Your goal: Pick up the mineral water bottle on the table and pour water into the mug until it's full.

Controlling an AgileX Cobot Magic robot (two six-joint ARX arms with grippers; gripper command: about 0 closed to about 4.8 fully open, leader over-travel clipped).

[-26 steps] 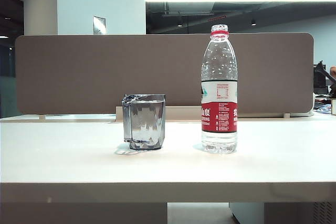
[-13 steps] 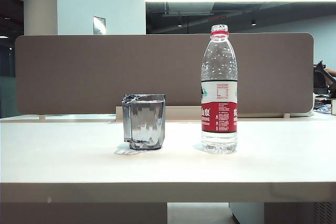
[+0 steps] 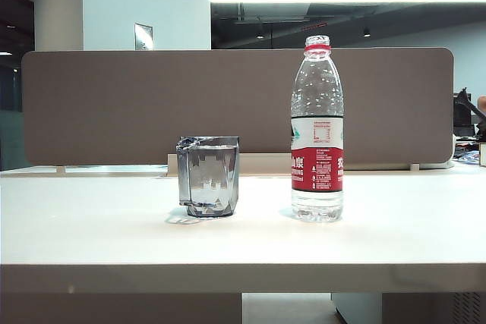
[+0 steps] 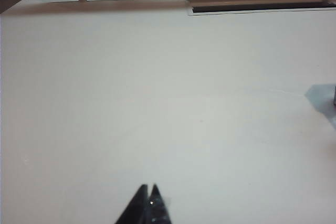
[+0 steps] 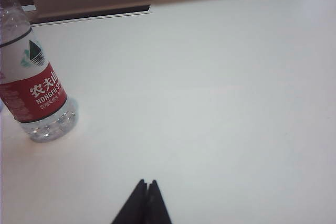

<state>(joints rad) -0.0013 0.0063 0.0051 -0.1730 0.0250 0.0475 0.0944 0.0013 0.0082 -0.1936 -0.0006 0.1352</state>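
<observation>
The task is at its final state: the bottle has been set back down and the pouring is done. In the exterior view the mineral water bottle stands upright and uncapped on the table, right of frame centre, and the mug stands upright left of centre, near the bottle but clearly apart from it. The mug is full of water, visible through its smoky walls. Neither arm appears in the exterior view. The left gripper is clenched with its tips together, empty, above bare table surface. The right gripper is likewise clenched and empty, with the bottle at the left edge of its wrist view, well apart from the tips. All steps are done: approach, open, grasp the bottle, lift, tilt over the mug, fill. Compared with the earlier exterior frames, bottle and mug occupy the same positions; no change is visible.
</observation>
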